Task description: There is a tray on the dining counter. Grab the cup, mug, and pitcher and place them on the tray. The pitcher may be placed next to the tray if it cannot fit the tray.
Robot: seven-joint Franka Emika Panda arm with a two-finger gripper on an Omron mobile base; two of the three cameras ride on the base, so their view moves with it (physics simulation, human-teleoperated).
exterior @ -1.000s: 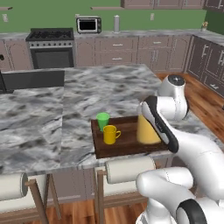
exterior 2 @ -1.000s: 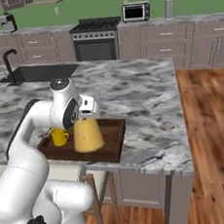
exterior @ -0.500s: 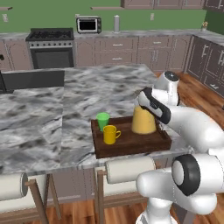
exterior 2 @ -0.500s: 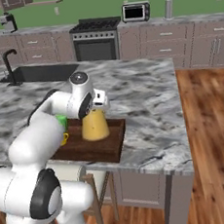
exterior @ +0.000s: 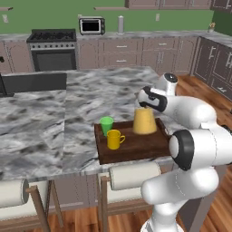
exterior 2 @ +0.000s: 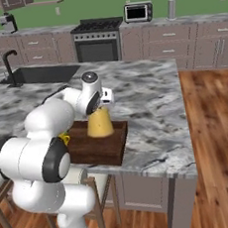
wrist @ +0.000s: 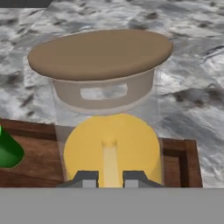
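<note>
Look at the pitcher (exterior: 145, 121) in the middle of the left base view. It stands straight up on the tray (exterior: 136, 147), near the far right corner, and its long way points up and down. The cup (exterior: 106, 125) and the mug (exterior: 113, 139) are on the tray too, to the left of it in that view.

The gripper (wrist: 110, 177) is right beside the pitcher, up by its neck. In the hand view the pitcher sits just past the two finger tips, in the middle of the frame, with the brown lid at the top. The finger tips are close together, but you cannot tell if they are squeezing the glass or have let go.

All three things look to be on the tray, so I think you only need to let go and pull straight away from the pitcher without tipping it.
</note>
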